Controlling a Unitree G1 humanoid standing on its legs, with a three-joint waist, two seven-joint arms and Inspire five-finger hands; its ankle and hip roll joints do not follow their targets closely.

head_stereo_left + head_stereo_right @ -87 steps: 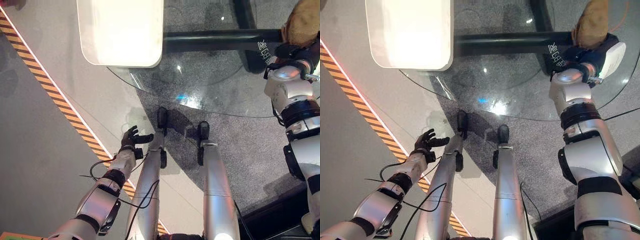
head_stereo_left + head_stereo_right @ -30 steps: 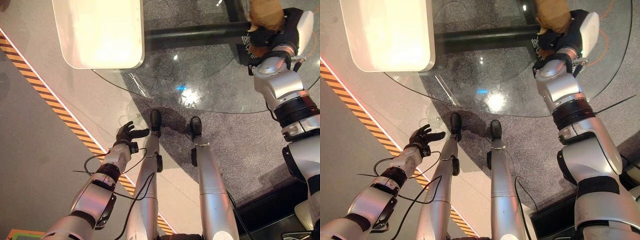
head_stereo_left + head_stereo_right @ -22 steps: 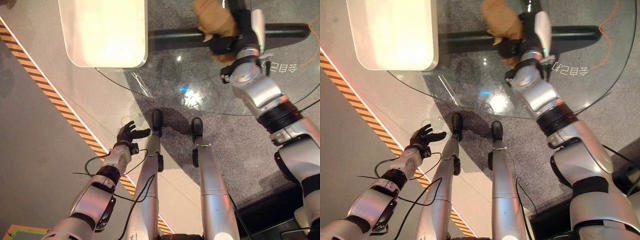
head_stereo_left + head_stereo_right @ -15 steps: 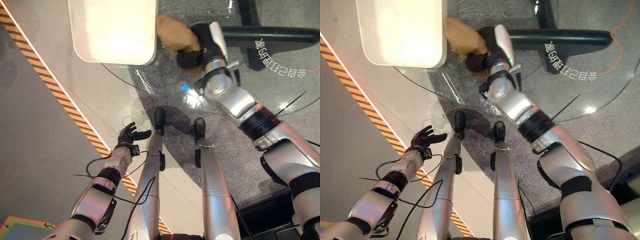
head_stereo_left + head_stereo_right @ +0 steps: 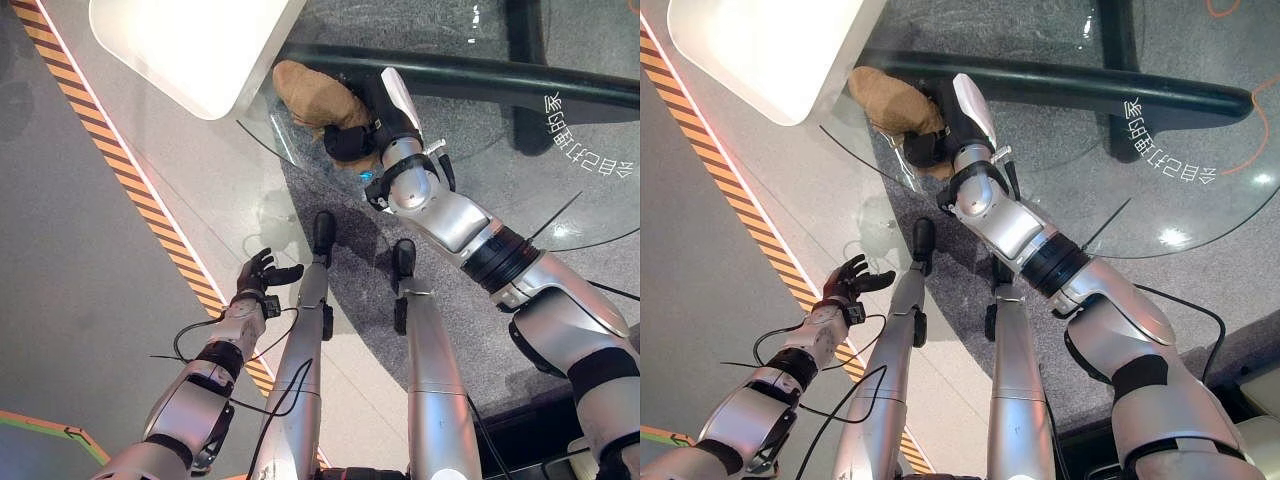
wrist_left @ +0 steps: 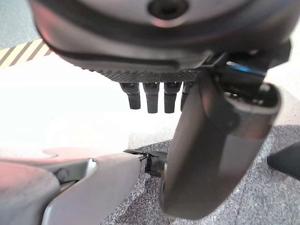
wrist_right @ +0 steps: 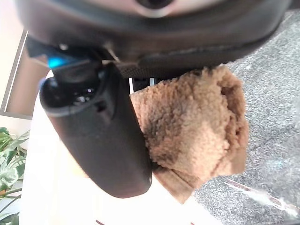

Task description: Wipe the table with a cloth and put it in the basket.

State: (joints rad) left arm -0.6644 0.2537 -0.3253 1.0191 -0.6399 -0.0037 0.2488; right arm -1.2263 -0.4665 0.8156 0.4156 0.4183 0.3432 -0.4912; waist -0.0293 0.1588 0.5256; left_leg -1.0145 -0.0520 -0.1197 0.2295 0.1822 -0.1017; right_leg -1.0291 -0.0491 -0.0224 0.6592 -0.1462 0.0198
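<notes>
A brown fuzzy cloth (image 5: pixel 308 90) lies bunched on the round glass table (image 5: pixel 500 160), close to the table's left rim. My right hand (image 5: pixel 352 140) rests on the glass with its fingers and thumb curled round the cloth. In the right wrist view the cloth (image 7: pixel 197 126) is pinched against the dark thumb (image 7: pixel 98 136). My left hand (image 5: pixel 262 274) hangs low at the left, away from the table, fingers relaxed and holding nothing; its wrist view shows the straight fingers (image 6: pixel 152 96).
A white rounded basket-like tub (image 5: pixel 185 40) stands just beyond the table's left rim, near the cloth. Beneath the glass runs the table's black base bar (image 5: pixel 480 75). A yellow-and-black striped line (image 5: pixel 130 190) crosses the floor at the left.
My right hand has swept the cloth leftward across the glass, from the far right side to the left rim beside the white tub. The camera has shifted too. The left hand stays put.
</notes>
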